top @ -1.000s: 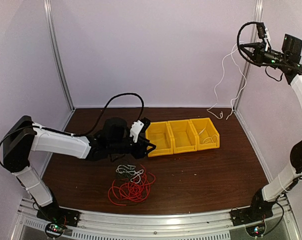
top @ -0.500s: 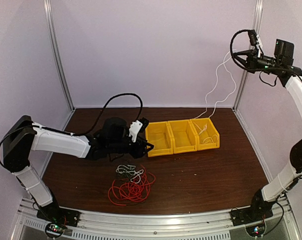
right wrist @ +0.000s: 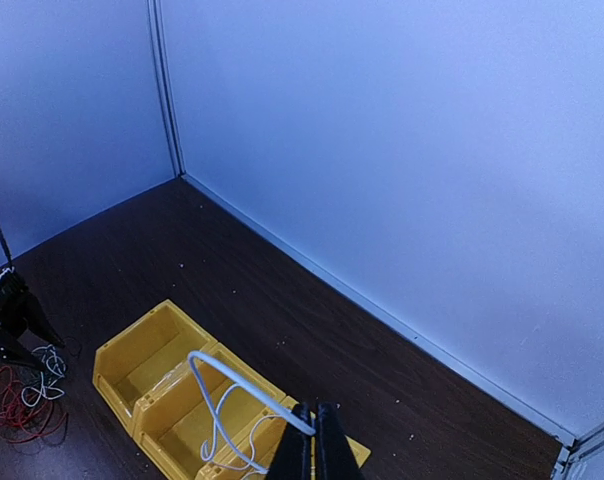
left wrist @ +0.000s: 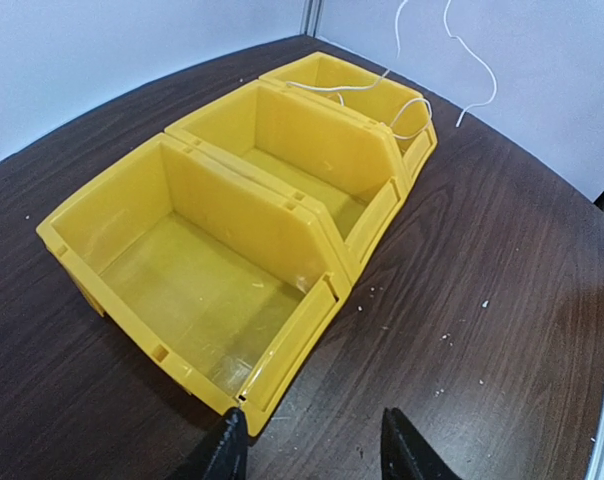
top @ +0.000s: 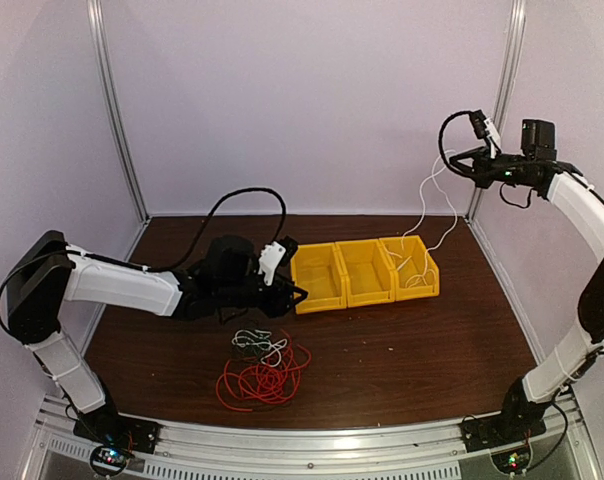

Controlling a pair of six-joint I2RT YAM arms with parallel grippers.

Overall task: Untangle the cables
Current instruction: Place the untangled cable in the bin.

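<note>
My right jaws pinch thin white cable [right wrist: 252, 390] high above bins; slack droops into rightmost glossy yellow plastic bin [top: 410, 266]. My left jaws parted, low, just before leftmost bin [left wrist: 197, 290]. Red cable [top: 265, 382] in loose loops, small white coil [top: 254, 340] touching, nearer than bins. Dark wood-grain tabletop [top: 412, 350]; plain pale walls [top: 312, 100].

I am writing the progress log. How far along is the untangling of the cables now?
Done: two white cables are separated. In hand: the right gripper holds one high, its lower end in the rightmost yellow bin. Remaining: the red cable lies on the table, tangled with a third white cable and a black cable. The left gripper is open and empty.
</note>
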